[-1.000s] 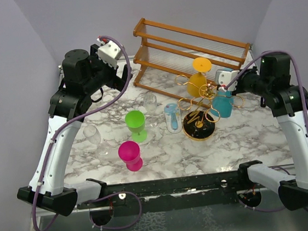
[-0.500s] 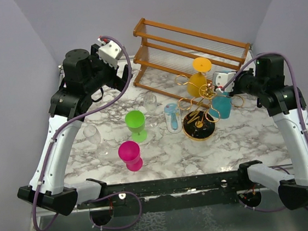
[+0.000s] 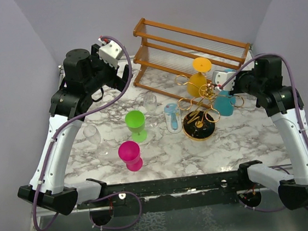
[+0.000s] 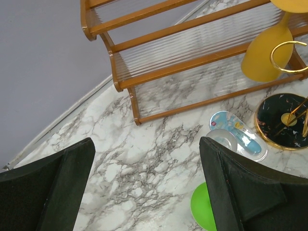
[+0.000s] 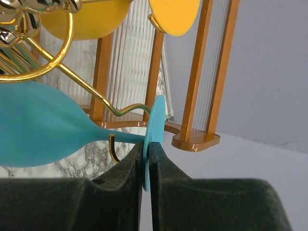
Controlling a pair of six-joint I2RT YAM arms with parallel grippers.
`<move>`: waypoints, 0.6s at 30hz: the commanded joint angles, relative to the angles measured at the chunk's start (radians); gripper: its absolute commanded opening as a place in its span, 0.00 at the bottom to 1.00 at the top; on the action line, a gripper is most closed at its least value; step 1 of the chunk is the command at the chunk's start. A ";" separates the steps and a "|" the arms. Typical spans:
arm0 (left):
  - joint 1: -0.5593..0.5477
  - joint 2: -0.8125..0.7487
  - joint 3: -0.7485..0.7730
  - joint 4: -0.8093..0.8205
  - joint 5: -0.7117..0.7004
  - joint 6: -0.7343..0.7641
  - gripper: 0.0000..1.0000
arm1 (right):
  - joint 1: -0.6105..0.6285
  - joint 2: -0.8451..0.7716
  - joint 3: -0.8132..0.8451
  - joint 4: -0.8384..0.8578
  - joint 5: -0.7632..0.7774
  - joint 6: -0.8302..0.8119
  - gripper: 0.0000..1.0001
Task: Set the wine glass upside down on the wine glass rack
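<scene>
My right gripper [image 5: 147, 149] is shut on the round foot of a teal wine glass [image 5: 43, 127], held upside down at the gold wire rack [image 3: 197, 102] with its black round base. In the top view the teal glass [image 3: 223, 104] hangs at the rack's right side, its stem by a gold loop arm [image 5: 103, 98]. A yellow wine glass [image 3: 198, 80] hangs upside down on the rack's far side. My left gripper [image 4: 147, 187] is open and empty, high over the table's back left.
A brown wooden slatted shelf [image 3: 191, 45] stands behind the rack. A green glass [image 3: 136, 124], a pink glass [image 3: 130, 154], two clear glasses [image 3: 150, 103] [image 3: 92, 136] and a flat patterned clear tray are on the marble table [image 3: 244, 139].
My right gripper has shifted slightly with the teal glass, staying at the rack's right side. The left arm has not moved.
</scene>
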 commanded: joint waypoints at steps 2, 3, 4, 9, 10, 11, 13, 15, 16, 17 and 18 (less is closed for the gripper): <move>-0.003 -0.006 -0.013 0.028 0.020 0.010 0.93 | 0.008 -0.021 -0.009 0.000 0.075 -0.124 0.13; -0.003 -0.006 -0.015 0.029 0.020 0.011 0.93 | 0.008 -0.022 -0.010 -0.004 0.079 -0.122 0.14; -0.003 -0.008 -0.018 0.031 0.020 0.012 0.93 | 0.008 -0.025 -0.009 -0.004 0.081 -0.121 0.15; -0.003 -0.010 -0.031 0.038 0.020 0.018 0.93 | 0.008 -0.031 0.001 -0.022 0.093 -0.117 0.21; -0.002 -0.011 -0.036 0.039 0.019 0.020 0.93 | 0.008 -0.032 0.004 -0.024 0.097 -0.115 0.22; -0.003 -0.012 -0.041 0.040 0.017 0.027 0.93 | 0.008 -0.033 0.003 -0.026 0.102 -0.115 0.23; -0.003 -0.014 -0.050 0.042 0.011 0.035 0.93 | 0.008 -0.037 0.003 -0.029 0.115 -0.112 0.26; -0.003 -0.016 -0.056 0.042 0.003 0.040 0.93 | 0.008 -0.039 0.000 -0.029 0.132 -0.110 0.28; -0.003 -0.016 -0.058 0.042 -0.002 0.043 0.93 | 0.008 -0.042 -0.003 -0.029 0.141 -0.107 0.29; -0.003 -0.016 -0.059 0.042 -0.005 0.046 0.93 | 0.008 -0.043 -0.005 -0.029 0.150 -0.106 0.31; -0.001 -0.017 -0.059 0.042 -0.009 0.048 0.93 | 0.008 -0.046 -0.007 -0.028 0.158 -0.104 0.32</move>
